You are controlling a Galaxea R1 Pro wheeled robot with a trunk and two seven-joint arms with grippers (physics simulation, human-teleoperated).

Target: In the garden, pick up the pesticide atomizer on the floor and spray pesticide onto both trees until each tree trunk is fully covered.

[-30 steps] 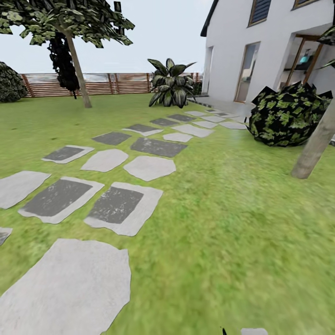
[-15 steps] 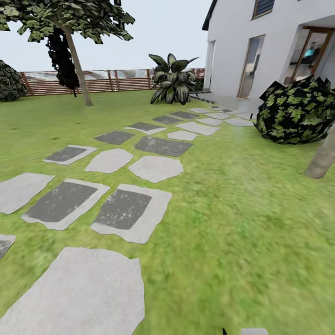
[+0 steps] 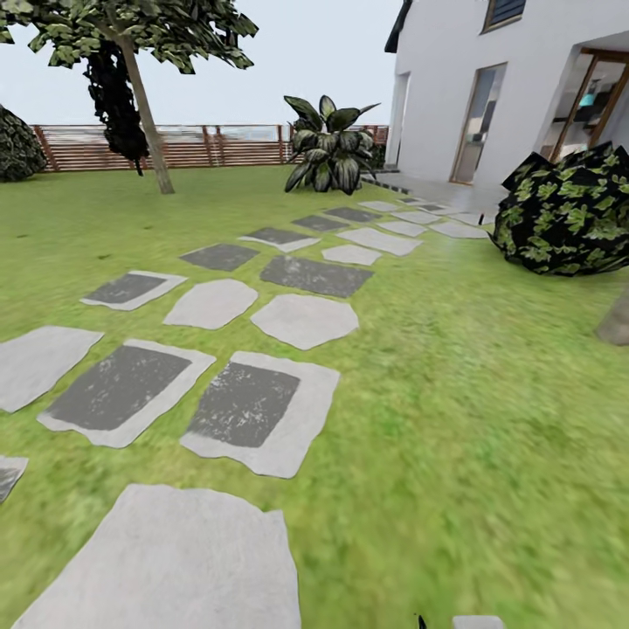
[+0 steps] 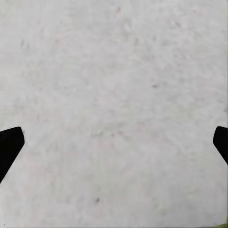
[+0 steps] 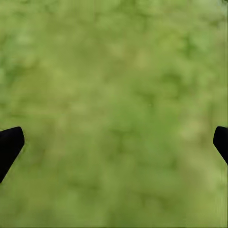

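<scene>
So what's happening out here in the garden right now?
The robot is crossing the lawn beside the stepping stones, and nothing is being handled. The left hand is open over pale stone, and the right hand is open over grass, both empty. A tree stands by the wooden fence, and the base of another trunk shows at the right edge near a leafy bush. I can't spot the atomizer, so spraying hasn't begun.

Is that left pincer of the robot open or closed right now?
Open. In the left wrist view the left pincer has its two dark fingertips far apart at opposite edges, with nothing between them but a pale stepping stone below.
</scene>
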